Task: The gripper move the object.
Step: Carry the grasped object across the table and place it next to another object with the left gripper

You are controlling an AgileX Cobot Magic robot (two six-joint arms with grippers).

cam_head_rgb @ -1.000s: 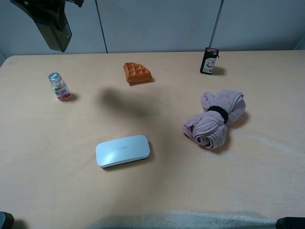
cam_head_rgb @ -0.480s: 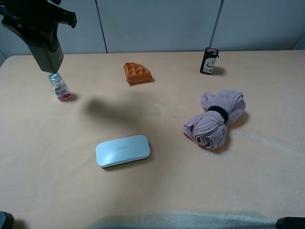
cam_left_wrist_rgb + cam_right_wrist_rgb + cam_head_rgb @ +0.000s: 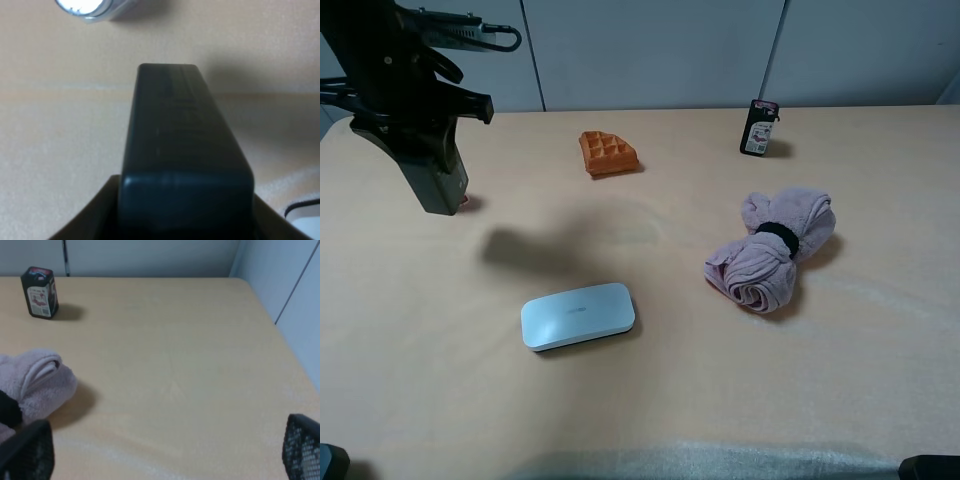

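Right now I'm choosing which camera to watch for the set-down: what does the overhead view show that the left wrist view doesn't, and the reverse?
Only the overhead view: the waffle, the small black box and the pink towel roll. Only the left wrist view: a silver bottle cap, which the held load covers in the overhead view. Both: the dark block clamped in the left gripper, the white case and the table.

Matt, faintly fuzzy beige surface. Smooth, slightly glossy white plastic case. Soft pink cloth towel. The dark block is smooth, dull-sheen plastic. A small bottle's cap shines like metal.
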